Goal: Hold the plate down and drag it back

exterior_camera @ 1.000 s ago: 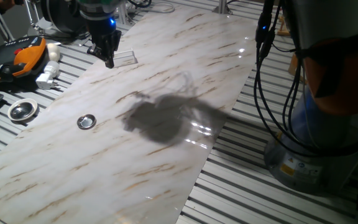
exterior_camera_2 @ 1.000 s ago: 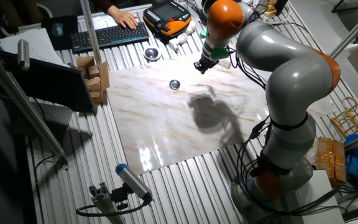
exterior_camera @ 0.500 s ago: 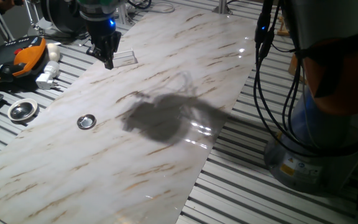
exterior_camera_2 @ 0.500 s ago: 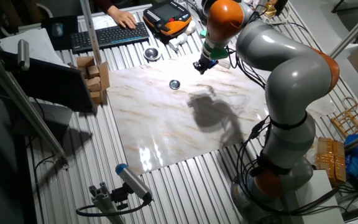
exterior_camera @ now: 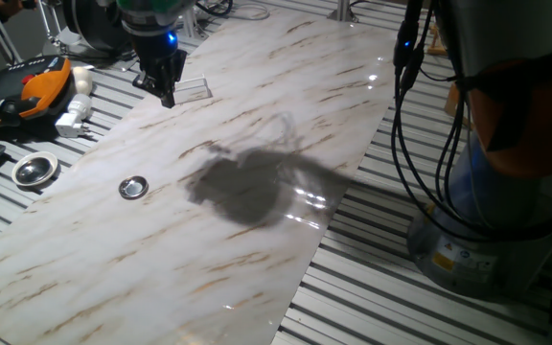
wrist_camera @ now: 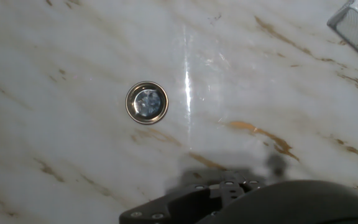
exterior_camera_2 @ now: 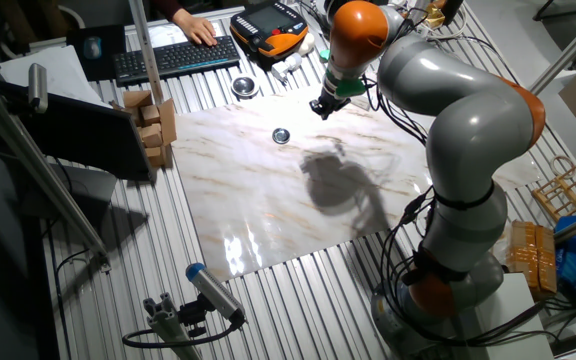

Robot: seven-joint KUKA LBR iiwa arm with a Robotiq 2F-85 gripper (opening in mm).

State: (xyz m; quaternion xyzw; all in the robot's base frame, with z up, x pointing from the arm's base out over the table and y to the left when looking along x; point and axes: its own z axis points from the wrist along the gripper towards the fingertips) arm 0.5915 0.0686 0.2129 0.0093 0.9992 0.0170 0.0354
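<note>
Marble-patterned board (exterior_camera: 286, 105) covers most of a slatted aluminium table (exterior_camera: 401, 297), with a keyboard (exterior_camera_2: 173, 57), an orange-and-black handheld controller (exterior_camera: 27, 86) and a larger round metal dish (exterior_camera: 34, 170) lying off the board's edge on the slats. Over the far end of the board hangs the grey-and-orange arm (exterior_camera_2: 448, 120), its gripper (exterior_camera: 166, 91) pointing down well above the marble, just beside a clear flat rectangular piece (exterior_camera: 192, 89). Its fingers are closed and carry nothing. Well apart from the gripper, out on bare marble nearer the dish, sits the plate (exterior_camera: 134, 187), flat and untouched; from the hand camera the plate (wrist_camera: 146, 102) lies left of centre. By my judgement the approach is the step in hand: no contact has been made. Next the hand should travel across until it is above the plate, descend to press on it firmly without tipping its rim, and only then pull it back along the smooth board.
</note>
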